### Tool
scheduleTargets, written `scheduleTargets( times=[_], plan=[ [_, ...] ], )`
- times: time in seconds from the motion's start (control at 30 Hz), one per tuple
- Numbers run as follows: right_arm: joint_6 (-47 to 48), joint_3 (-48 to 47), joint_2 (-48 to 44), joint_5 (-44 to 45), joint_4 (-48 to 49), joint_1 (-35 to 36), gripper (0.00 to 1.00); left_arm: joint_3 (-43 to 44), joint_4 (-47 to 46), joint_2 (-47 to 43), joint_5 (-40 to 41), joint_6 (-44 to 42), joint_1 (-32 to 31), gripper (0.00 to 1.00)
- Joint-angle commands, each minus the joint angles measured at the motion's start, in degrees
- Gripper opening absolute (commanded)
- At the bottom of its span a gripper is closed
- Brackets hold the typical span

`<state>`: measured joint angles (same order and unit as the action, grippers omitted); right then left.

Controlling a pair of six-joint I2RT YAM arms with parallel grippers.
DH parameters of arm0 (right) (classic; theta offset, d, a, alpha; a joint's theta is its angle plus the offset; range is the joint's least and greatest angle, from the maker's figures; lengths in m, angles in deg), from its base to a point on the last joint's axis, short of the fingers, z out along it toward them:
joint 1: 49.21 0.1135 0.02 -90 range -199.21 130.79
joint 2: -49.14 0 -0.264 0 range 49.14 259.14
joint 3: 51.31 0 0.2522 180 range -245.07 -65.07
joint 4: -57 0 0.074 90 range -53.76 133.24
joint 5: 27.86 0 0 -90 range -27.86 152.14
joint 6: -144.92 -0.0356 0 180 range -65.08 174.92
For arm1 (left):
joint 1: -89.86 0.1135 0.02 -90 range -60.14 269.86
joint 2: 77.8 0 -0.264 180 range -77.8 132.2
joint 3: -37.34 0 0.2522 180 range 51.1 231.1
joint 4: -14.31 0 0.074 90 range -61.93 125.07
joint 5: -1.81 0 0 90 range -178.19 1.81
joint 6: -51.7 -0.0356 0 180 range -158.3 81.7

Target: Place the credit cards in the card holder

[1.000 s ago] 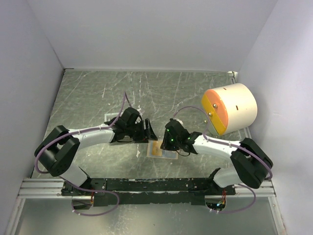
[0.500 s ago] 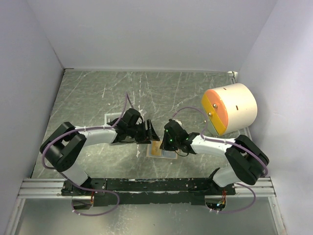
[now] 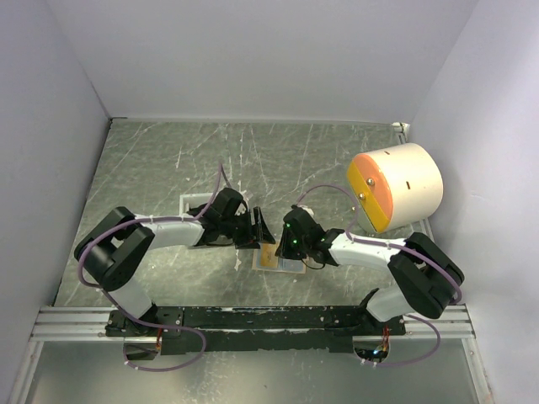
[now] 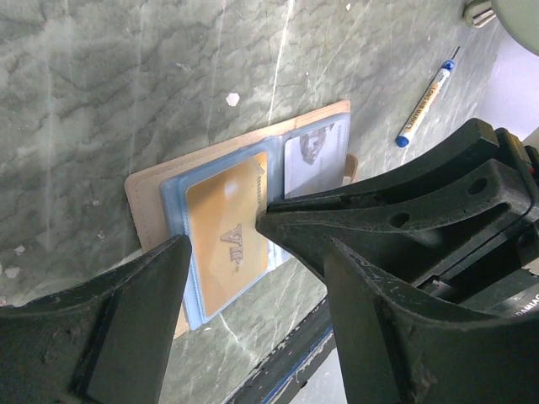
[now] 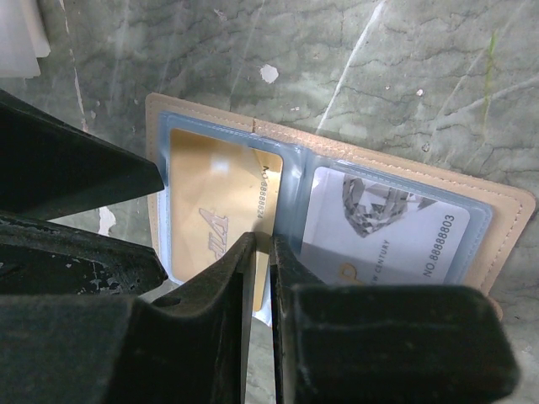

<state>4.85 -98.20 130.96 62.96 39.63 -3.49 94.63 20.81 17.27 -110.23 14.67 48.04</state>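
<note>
Two credit cards (image 5: pixel 379 223) lie in the card holder (image 5: pixel 505 219), open flat with its long axis left-right between both arms; we see the right gripper (image 5: pixel 263 240) jaws narrow, grip unclear, at the gold card (image 5: pixel 210 194) right edge, and the left gripper (image 4: pixel 257 251) wide open over its left end.

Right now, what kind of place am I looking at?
Probably a lab's robot test booth: plain white walls box in a marbled green table, and two arms bolted to a metal rail work over a card holder.
</note>
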Motion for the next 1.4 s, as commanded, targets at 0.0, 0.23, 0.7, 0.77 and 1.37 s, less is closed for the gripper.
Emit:
scheduleTargets(
  times=[0.0,0.23,0.7,0.77,1.37],
  plan=[
    [0.2,1.5,0.5,1.4,-1.7,0.2,0.12,-0.1,1.3,0.1,2.6,-1.0,-0.3,0.76],
    [0.3,1.2,0.0,1.7,-2.0,0.2,0.12,1.7,2.6,1.8,4.6,-1.5,-2.5,0.76],
    [1.3,0.6,-1.5,1.6,-1.7,0.2,0.18,2.3,-1.7,-0.3,-1.6,3.0,-3.4,0.76],
    [1.5,0.2,-2.5,2.0,-2.3,0.2,0.22,2.8,-1.5,-0.5,-2.3,3.2,-3.5,0.76],
    [4.9,0.8,-15.0,5.9,-11.2,0.2,0.39,6.2,-2.9,0.1,-4.6,4.0,-4.3,0.76]
  ],
)
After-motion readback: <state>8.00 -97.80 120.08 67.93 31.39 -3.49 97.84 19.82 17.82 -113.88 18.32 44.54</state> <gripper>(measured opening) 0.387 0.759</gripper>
